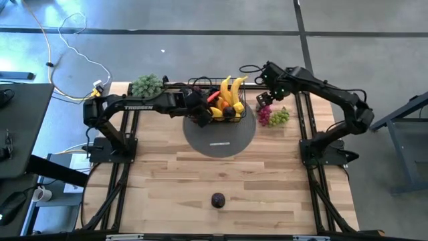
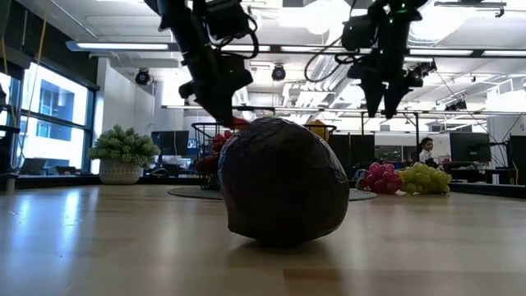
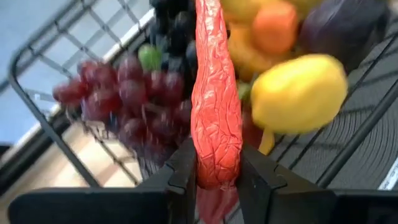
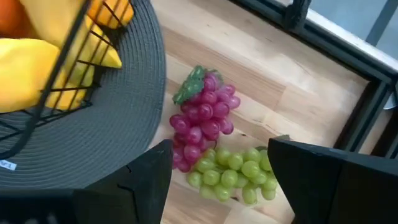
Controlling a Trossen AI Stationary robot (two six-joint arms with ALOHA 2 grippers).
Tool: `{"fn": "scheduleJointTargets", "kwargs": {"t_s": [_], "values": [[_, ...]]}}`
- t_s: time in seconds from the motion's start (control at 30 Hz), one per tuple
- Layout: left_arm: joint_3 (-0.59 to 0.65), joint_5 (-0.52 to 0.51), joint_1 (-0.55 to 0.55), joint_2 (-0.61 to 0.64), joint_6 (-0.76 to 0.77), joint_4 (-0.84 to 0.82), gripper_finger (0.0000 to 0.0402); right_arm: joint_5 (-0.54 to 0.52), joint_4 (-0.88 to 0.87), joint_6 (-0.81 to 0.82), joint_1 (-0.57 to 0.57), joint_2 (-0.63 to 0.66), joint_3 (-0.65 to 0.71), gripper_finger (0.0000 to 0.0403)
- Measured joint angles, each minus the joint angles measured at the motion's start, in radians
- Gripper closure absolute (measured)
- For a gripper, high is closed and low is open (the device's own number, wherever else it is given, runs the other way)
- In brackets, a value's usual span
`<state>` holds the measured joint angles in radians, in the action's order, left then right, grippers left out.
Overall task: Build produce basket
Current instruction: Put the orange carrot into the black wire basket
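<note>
The green grapes (image 4: pixel 233 171) lie on the table beside the red grapes (image 4: pixel 202 121), just off the basket (image 1: pixel 224 112), directly under the right gripper (image 4: pixel 217 180), whose jaws stand wide and empty. The left gripper (image 3: pixel 217 180) pinches 1 red chilli (image 3: pixel 214 106) over the basket.

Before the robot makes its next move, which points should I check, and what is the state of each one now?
1. Left hand shut on the red chilli: ok.
2. Chilli is over the basket, ready to drop in: ok.
3. Right hand open above the red grapes and green grapes: ok.
4. Both grape bunches lie on the table beside the grey mat, not in the basket: not ok.
5. Dark round fruit sits alone near the table's front: not ok.
6. Room left in the basket: cannot tell.
</note>
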<state>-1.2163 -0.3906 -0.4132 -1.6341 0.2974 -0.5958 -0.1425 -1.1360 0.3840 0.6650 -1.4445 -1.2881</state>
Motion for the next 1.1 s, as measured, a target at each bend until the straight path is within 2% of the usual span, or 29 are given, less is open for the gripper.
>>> {"fn": "scheduleJointTargets", "kwargs": {"t_s": [0.17, 0.4, 0.57, 0.73, 0.9, 1.1], "values": [[0.000, 0.050, -0.015, -0.005, 0.018, -0.041, 0.0334, 0.034, -0.001, -0.051, 0.049, -0.033, 0.000, 0.0157], [0.000, 0.052, -0.014, -0.005, 0.041, -0.127, 0.0333, 0.147, -0.004, -0.128, 0.102, -0.081, 0.000, 0.0157], [0.000, 0.097, -0.015, -0.005, 0.041, -0.138, 0.0332, 0.206, -0.005, -0.161, 0.127, -0.130, 0.000, 0.0157], [0.000, 0.147, -0.015, -0.005, 0.023, -0.139, 0.0326, 0.223, -0.005, -0.176, 0.134, -0.170, 0.000, 0.0157], [-0.001, 0.193, -0.015, -0.005, 0.024, -0.141, 0.0310, 0.223, -0.004, -0.205, 0.134, -0.193, 0.000, 0.0157], [-0.001, 0.208, -0.015, -0.005, 0.006, -0.142, 0.0269, 0.225, -0.001, -0.206, 0.134, -0.195, 0.000, 0.0157]]}}
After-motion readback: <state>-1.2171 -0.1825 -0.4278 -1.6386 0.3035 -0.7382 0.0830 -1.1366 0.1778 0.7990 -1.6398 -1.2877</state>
